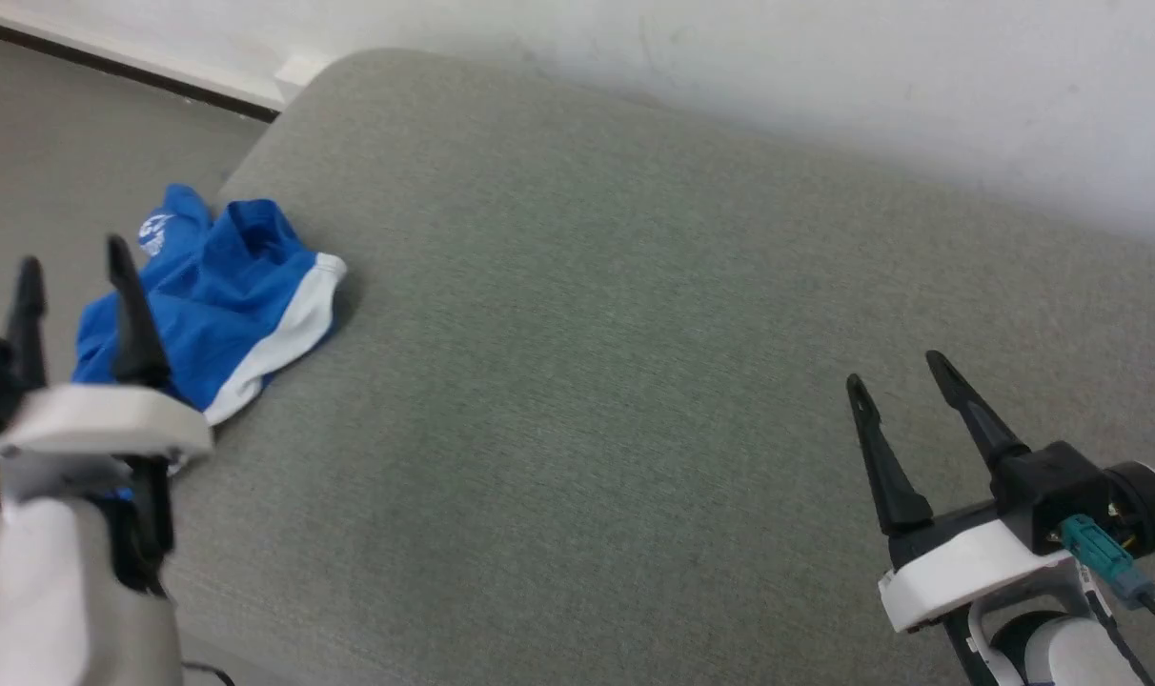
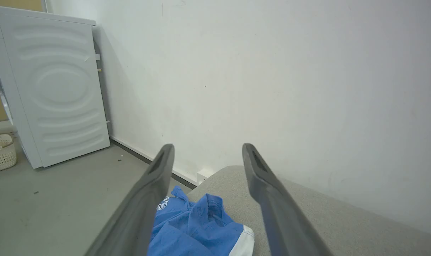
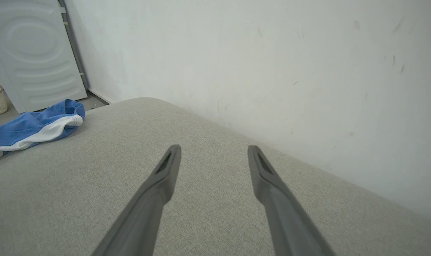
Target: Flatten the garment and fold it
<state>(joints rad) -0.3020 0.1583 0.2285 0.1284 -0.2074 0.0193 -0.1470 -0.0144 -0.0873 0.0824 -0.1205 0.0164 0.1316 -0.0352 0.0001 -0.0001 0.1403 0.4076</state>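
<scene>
The garment (image 1: 225, 300), bright blue with a white hem band, lies crumpled at the left end of a grey cushioned surface (image 1: 587, 381), partly hanging over its edge. White lettering shows on one fold. My left gripper (image 1: 70, 259) hovers open just in front of the garment, nothing between its fingers. In the left wrist view the garment (image 2: 194, 227) lies below the spread fingers, with my left gripper (image 2: 205, 145) above it. My right gripper (image 1: 900, 370) is open over bare cushion at the lower right, far from the cloth. The right wrist view has the garment (image 3: 34, 126) at the far left and my right gripper (image 3: 213, 146) empty.
A white wall (image 1: 825, 76) runs along the cushion's far side. Grey floor (image 2: 52, 199) lies to the left, with a white appliance (image 2: 55, 85) against the wall and a pale woven basket (image 2: 0, 154) beside it. Most of the cushion is bare.
</scene>
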